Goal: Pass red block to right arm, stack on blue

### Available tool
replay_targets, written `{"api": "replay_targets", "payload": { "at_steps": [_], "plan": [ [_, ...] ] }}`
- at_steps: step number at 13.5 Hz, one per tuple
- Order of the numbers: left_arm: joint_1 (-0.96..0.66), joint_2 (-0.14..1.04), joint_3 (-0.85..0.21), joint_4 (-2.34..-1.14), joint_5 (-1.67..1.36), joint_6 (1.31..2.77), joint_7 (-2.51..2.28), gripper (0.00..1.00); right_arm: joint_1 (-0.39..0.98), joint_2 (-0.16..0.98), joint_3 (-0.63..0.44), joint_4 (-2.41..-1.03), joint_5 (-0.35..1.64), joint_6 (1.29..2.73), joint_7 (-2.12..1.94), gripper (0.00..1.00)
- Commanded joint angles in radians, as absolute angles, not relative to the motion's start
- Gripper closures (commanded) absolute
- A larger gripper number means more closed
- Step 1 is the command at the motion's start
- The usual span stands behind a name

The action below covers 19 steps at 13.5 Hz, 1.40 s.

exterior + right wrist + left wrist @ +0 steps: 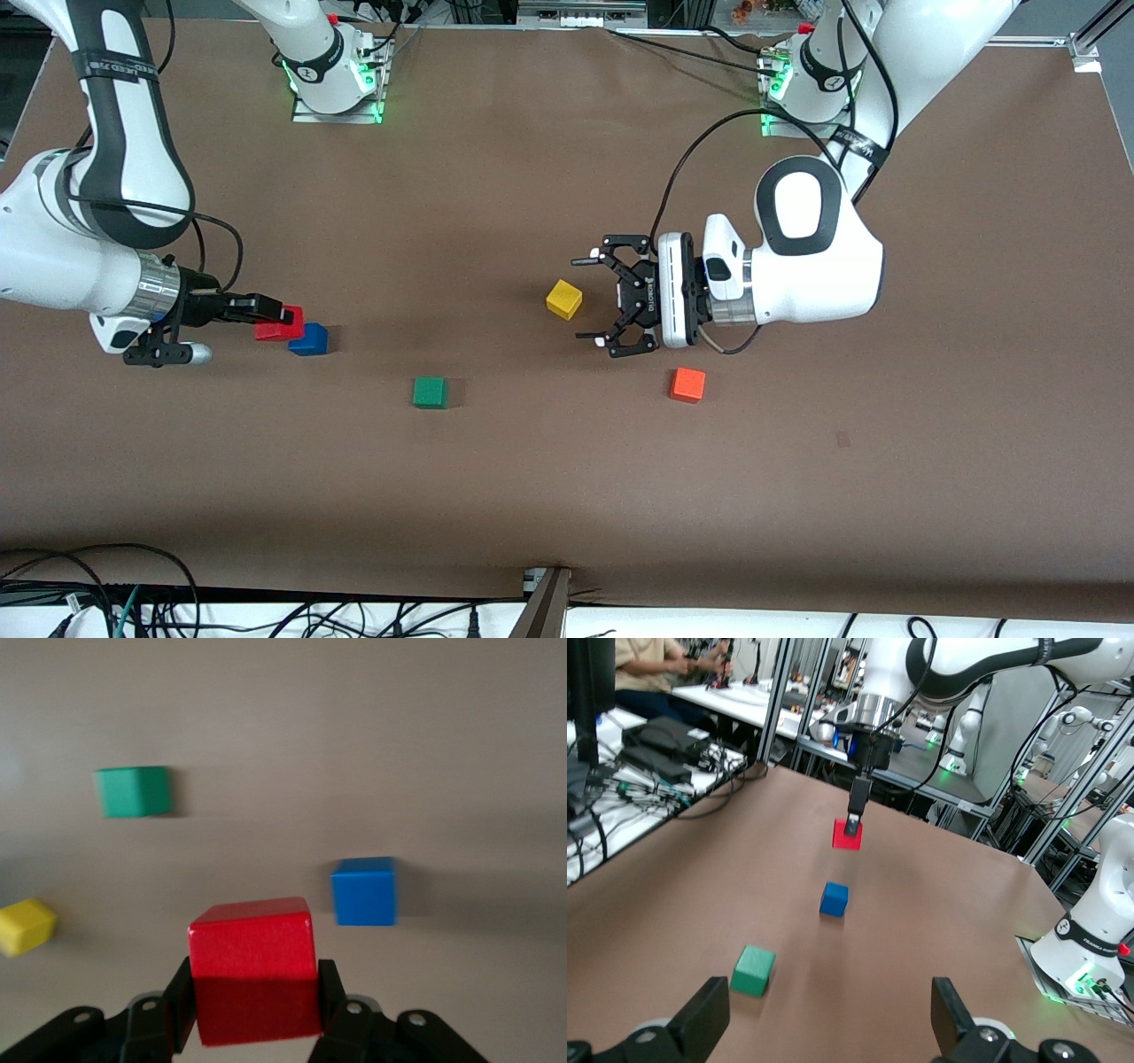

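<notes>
Grasp done: right gripper (pixel 285 315) fingers clamp red block (pixel 276 326) beside blue (pixel 308 340). Next: centre over blue, lower. Left gripper (pixel 609 301) waits, fingers wide, empty.

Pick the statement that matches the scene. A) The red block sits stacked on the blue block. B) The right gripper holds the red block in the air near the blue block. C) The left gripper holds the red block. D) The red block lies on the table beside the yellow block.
B: the right gripper is shut on the red block, raised clear of the blue block; the left gripper is open and empty.
</notes>
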State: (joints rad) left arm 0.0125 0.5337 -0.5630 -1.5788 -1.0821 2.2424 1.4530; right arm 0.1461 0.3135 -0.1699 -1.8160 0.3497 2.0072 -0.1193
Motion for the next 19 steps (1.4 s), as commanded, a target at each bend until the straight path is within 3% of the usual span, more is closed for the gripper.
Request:
{"api": "replay_targets", "payload": {
  "at_steps": [1,4,8,13,19],
  "plan": [
    [0.003,0.437,-0.509,-1.682,-1.068,2.232,1.389,0.0,0.152,0.313,-0.158,-1.867,0.234,2.095,-0.013,1.0],
    [0.006,0.378,-0.48,-1.721,-0.956,2.201,1.245,0.0,0.16,0.31,-0.126,-1.956,0.18,2.225,0.052,1.0],
    [0.015,0.279,-0.413,-1.721,-0.734,2.031,0.881,0.0,0.176,0.308,-0.117,-2.052,0.095,2.367,0.078,1.0],
    [0.02,0.178,-0.264,-1.718,-0.536,1.873,0.573,0.0,0.176,0.302,-0.1,-2.088,0.006,2.393,0.063,1.0],
    [0.026,0.1,-0.215,-1.709,-0.153,1.744,0.283,0.0,0.176,0.318,-0.098,-2.103,-0.011,2.445,0.066,1.0]
  ]
}}
